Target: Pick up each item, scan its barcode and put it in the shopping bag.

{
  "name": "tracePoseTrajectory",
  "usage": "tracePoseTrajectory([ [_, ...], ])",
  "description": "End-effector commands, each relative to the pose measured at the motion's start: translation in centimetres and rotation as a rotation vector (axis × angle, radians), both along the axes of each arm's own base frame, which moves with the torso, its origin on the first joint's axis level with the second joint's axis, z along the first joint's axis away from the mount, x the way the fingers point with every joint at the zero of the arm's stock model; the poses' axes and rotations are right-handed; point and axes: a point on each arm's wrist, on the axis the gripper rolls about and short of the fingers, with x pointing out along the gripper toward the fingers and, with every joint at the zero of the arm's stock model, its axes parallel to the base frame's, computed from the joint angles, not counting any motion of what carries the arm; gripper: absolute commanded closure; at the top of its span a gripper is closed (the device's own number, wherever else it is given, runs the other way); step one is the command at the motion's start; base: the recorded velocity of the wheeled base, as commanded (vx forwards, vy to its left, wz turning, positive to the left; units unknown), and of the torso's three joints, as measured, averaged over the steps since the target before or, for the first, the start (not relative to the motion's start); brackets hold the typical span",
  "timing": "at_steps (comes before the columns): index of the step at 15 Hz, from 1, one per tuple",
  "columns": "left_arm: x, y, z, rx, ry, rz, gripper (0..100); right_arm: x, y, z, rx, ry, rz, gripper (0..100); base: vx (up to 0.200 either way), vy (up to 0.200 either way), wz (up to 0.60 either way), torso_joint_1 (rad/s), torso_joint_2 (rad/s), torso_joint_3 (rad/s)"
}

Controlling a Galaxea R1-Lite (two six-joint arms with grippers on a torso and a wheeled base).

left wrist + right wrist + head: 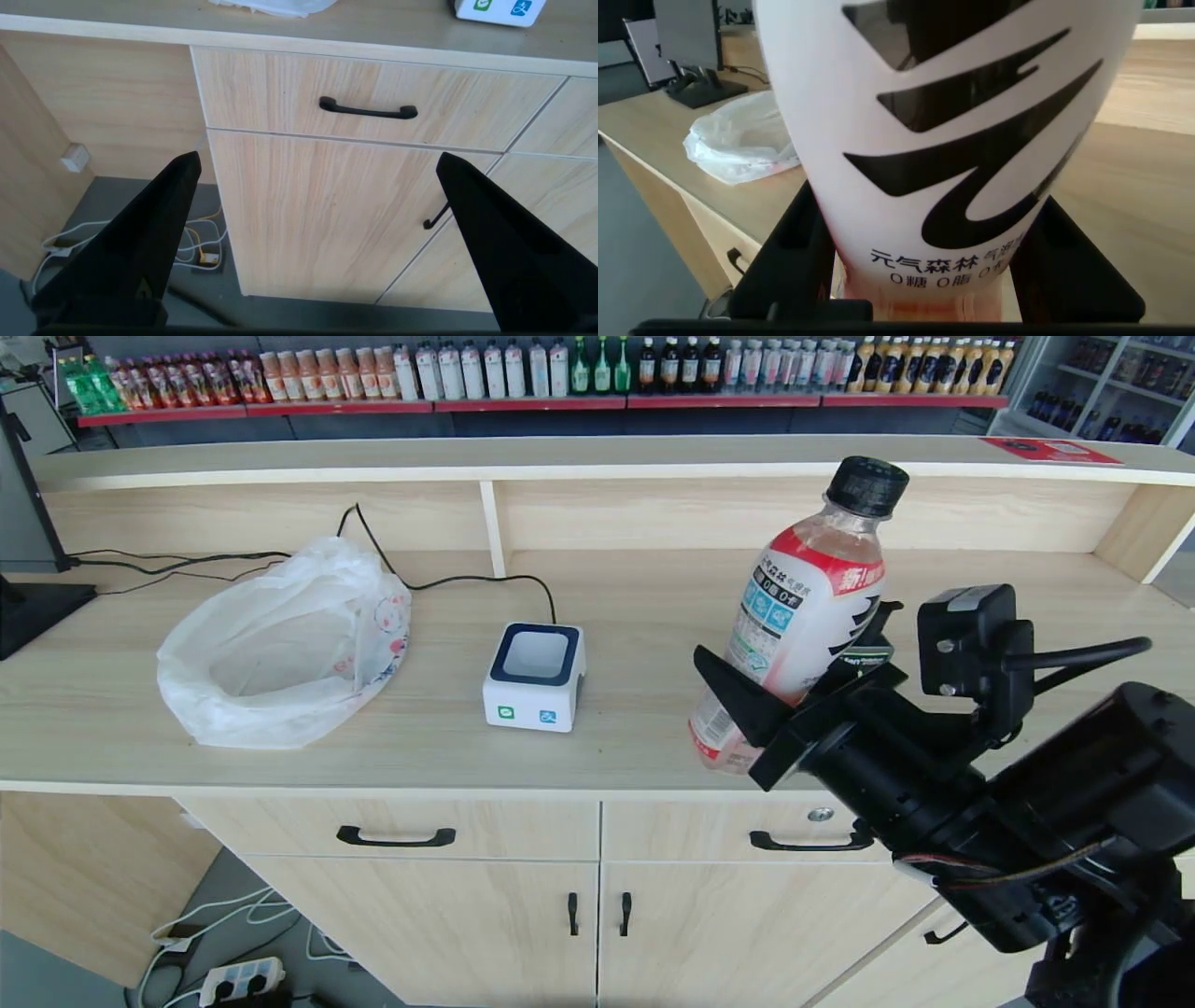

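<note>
**Bottle clamped in the right end effector, right of the scanner**

In the head view the right end effector (pixel 801 665) sits in the right half of the frame. Its two black fingers are clamped on the lower half of a drink bottle (pixel 814 581), one on either side. The bottle has a black cap, a pink and white label and pale liquid. It leans with its cap toward the upper right of the frame, and its base shows over the front edge of the worktop (pixel 644 607). The right wrist view shows the bottle's label close up between the two dark fingers.

A small white scanner (pixel 535 674) with a dark-framed window on top stands on the worktop at the centre of the frame, well apart from the bottle. A black cable (pixel 448 581) runs from behind it toward the upper left. The shopping bag (pixel 280 644), thin white plastic, lies on the worktop in the left half of the frame with its mouth open, near the scanner but not touching it.

The left end effector (pixel 318 243) hangs low in front of the cupboard, its fingers (pixel 131 252) wide apart with nothing between them. Beyond it is a drawer handle (pixel 367 108).

A red shelf (pixel 532 403) lined with bottled drinks runs across the top of the head view. A power strip (pixel 241 980) lies on the floor at the lower left.
</note>
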Motion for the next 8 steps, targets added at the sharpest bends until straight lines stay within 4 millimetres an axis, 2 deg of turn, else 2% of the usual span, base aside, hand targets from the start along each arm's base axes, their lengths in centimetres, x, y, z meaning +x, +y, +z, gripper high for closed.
tracePoseTrajectory([
  [1, 0.0, 0.0, 0.0, -0.001, 0.001, 0.001, 0, 0.4, 0.3, -0.4, 0.0, 0.017, 0.003, 100, -0.2, 0.0, 0.0, -0.002, -0.01, 0.007],
  [4, 0.0, 0.0, 0.0, -0.001, 0.001, 0.001, 0, 0.3, 0.2, -0.5, -0.001, 0.018, 0.003, 100, -0.2, 0.0, 0.0, 0.01, 0.01, -0.006],
  [7, 0.0, 0.0, 0.0, -0.001, 0.001, 0.001, 0, -0.4, -0.4, 0.3, -0.013, -0.021, -0.012, 100, 0.0, 0.0, 0.0, 0.0, 0.0, 0.0],
  [8, 0.0, 0.0, 0.0, -0.001, 0.001, 0.001, 0, -0.6, -0.6, 0.3, -0.017, -0.02, -0.016, 100, 0.0, 0.2, 0.0, -0.017, 0.0, 0.007],
])
